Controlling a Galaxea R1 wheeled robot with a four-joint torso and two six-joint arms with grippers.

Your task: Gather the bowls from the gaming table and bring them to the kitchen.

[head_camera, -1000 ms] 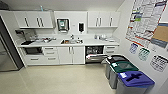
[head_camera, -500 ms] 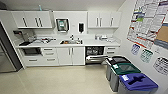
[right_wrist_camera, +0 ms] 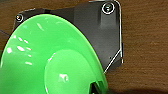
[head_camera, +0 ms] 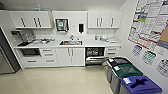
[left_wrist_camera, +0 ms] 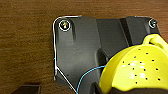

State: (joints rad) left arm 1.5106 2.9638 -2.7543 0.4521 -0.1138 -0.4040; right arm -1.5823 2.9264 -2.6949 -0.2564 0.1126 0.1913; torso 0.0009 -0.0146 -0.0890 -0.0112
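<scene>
Nearest, one translucent yellow plastic bowl [left_wrist_camera: 135, 70] dotted with small holes sits large in the left wrist view, cut off at the frame edge; whether the left gripper's jaws are clamped on it cannot be told. One bright green plastic bowl [right_wrist_camera: 47, 57] sits large in the right wrist view, also cut off; the right gripper's jaws are likewise impossible to judge. Brown wood-grained surface lies behind both.

Head view, near to far:
- Three lidded waste bins along the right wall: one blue-lidded bin [head_camera: 140, 86] nearest and cut off at the bottom, one green-lidded bin [head_camera: 126, 71], one black-lidded bin [head_camera: 117, 62].
- Pale glossy floor [head_camera: 57, 80].
- One steel refrigerator front [head_camera: 6, 60], far left, partly cut off.
- One white kitchenette [head_camera: 67, 56] across the far wall: white base cabinets with dark bar handles, one built-in microwave [head_camera: 29, 52] on the left, one steel-fronted dishwasher [head_camera: 95, 55] on the right with its door hanging partly open.
- One white countertop [head_camera: 100, 43] with one steel sink [head_camera: 70, 43] near its middle; small items on the counter are too blurred to name.
- Upper white wall cabinets [head_camera: 31, 20] on both sides, with two wall dispensers [head_camera: 81, 28] between.
- Printed posters [head_camera: 147, 22] on the right wall, text unreadable.
</scene>
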